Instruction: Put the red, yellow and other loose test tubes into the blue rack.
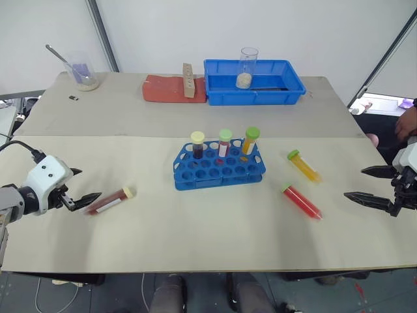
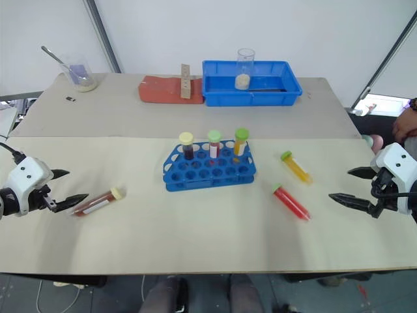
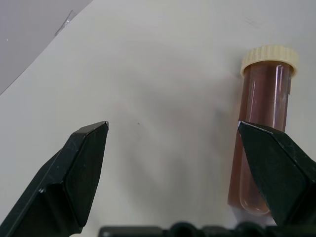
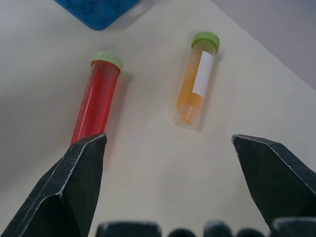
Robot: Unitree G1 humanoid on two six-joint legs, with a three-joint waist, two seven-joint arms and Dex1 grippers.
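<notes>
The blue rack (image 1: 218, 166) stands mid-table with three capped tubes upright in its back row. To its right lie a red tube (image 1: 302, 201) and a yellow tube (image 1: 303, 165), both with green caps. A brown tube (image 1: 111, 201) with a cream cap lies left of the rack. My left gripper (image 1: 88, 183) is open just left of the brown tube; in the left wrist view the brown tube (image 3: 261, 128) lies by one fingertip. My right gripper (image 1: 354, 182) is open and empty, right of the red tube (image 4: 96, 101) and the yellow tube (image 4: 196, 81).
At the back stands a blue bin (image 1: 254, 96) holding a glass beaker (image 1: 246, 67). Beside it is a red pad (image 1: 163, 90) with a wooden block (image 1: 188, 81). A beaker with a spoon (image 1: 81, 72) sits back left. A person's hand (image 1: 407, 120) shows at the right edge.
</notes>
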